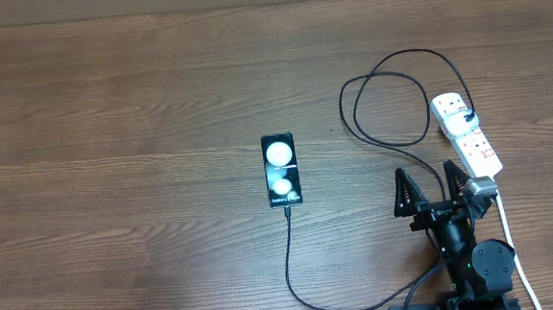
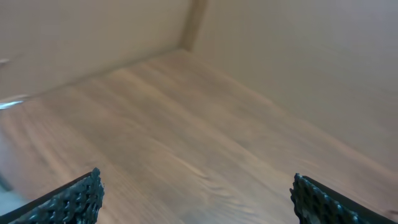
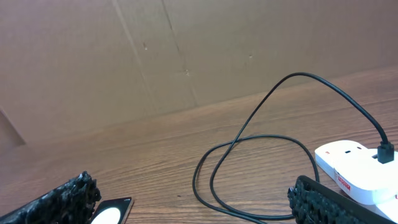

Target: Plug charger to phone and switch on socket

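Cable meets your phone at its bottom edge and loops to the power strip. Your right gripper stands spread near it; left gripper gapes too.

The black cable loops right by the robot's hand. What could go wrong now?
1. The open right hand sits just below the loop of the charger. Reaching for the socket, it might snag that loop and tug the phone.
2. The red switches are tiny, so a wide finger might miss the right one or shove the socket sideways.
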Tool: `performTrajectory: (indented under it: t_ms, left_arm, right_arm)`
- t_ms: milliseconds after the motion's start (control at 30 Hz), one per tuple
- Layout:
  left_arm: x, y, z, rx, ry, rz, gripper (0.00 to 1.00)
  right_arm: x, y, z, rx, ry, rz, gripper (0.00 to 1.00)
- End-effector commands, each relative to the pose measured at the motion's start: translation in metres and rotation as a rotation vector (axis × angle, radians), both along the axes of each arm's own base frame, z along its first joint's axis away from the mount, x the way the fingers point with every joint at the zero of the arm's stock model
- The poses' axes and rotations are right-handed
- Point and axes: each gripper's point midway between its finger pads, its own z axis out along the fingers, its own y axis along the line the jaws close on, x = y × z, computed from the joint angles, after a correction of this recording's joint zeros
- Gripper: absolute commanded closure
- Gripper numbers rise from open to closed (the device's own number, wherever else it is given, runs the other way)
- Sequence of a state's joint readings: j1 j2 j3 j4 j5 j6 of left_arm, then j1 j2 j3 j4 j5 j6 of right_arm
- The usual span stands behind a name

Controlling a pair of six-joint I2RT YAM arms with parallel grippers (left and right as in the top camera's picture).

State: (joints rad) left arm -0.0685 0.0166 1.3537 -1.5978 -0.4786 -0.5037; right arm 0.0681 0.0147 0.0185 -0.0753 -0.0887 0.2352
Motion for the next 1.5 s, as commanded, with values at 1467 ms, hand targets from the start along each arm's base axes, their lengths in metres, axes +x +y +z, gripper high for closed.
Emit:
performTrajectory:
  t_ms: [1467]
  left_arm:
    - [0.267, -0.094, -0.155, 0.380, -0.094, -0.550, 0.01]
  right_arm:
    - [0.000, -0.001, -0.002, 0.001, -0.003, -0.007, 0.00]
